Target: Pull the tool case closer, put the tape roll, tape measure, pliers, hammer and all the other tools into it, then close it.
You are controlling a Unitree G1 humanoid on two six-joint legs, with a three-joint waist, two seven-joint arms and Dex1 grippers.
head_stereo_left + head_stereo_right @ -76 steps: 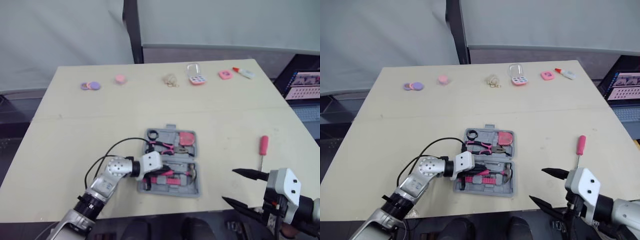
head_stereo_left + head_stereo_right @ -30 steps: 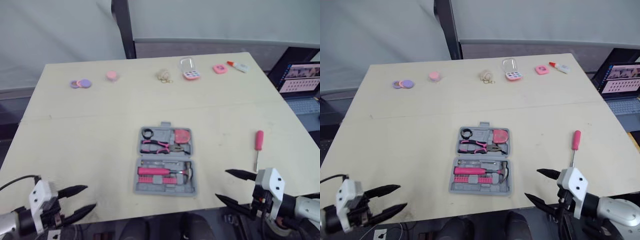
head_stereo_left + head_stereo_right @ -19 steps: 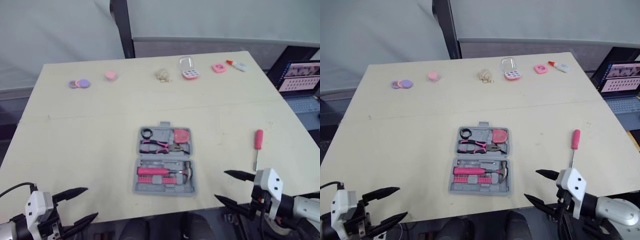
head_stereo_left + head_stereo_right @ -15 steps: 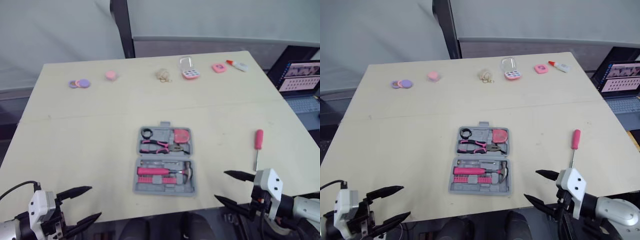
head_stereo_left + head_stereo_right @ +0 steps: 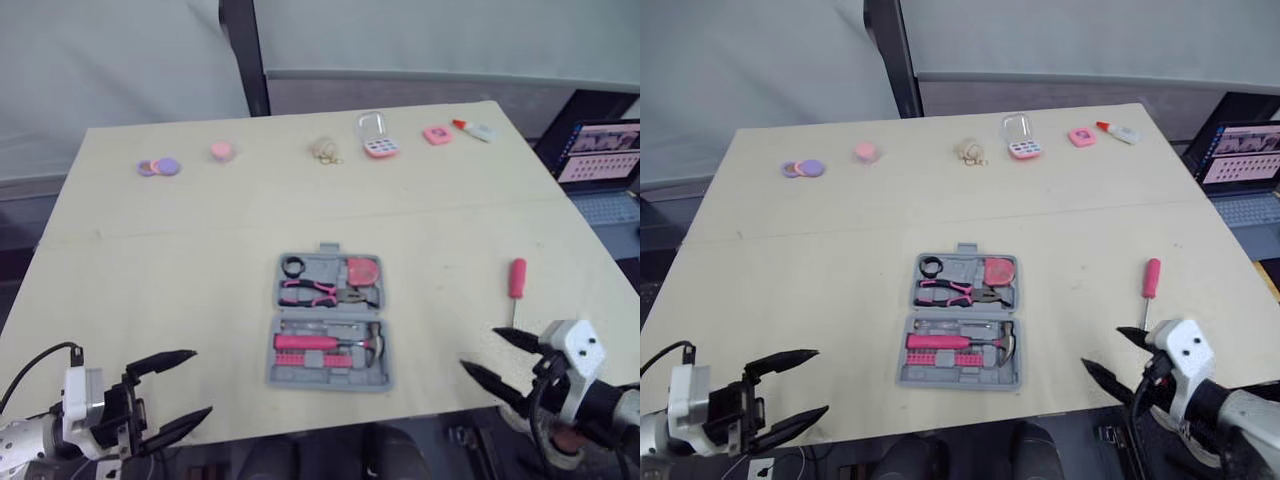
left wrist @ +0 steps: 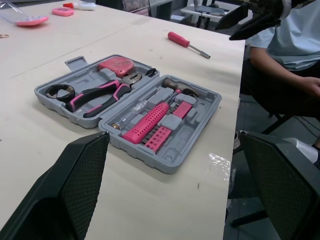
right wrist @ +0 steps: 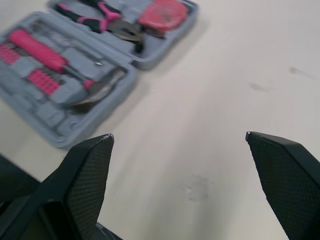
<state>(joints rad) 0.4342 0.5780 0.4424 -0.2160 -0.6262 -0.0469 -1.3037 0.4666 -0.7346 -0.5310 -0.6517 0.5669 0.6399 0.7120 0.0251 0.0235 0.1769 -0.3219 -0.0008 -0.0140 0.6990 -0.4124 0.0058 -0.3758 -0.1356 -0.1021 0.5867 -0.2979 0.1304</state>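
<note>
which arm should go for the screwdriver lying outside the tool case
Right. The pink screwdriver lies just ahead of the right pincer, which is open. The left pincer, also open, hangs on the far side of the tool case from it.

Laptop (image 5: 598, 165), glue bottle (image 5: 477, 130), table (image 5: 200, 260)

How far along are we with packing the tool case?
Done: the tool case sits near the front edge with tape roll, tape measure, pliers and hammer seated. In hand: nothing; left gripper and right gripper are both open and empty. Left: the screwdriver lies on the table right of the case, which is unclosed.
</note>
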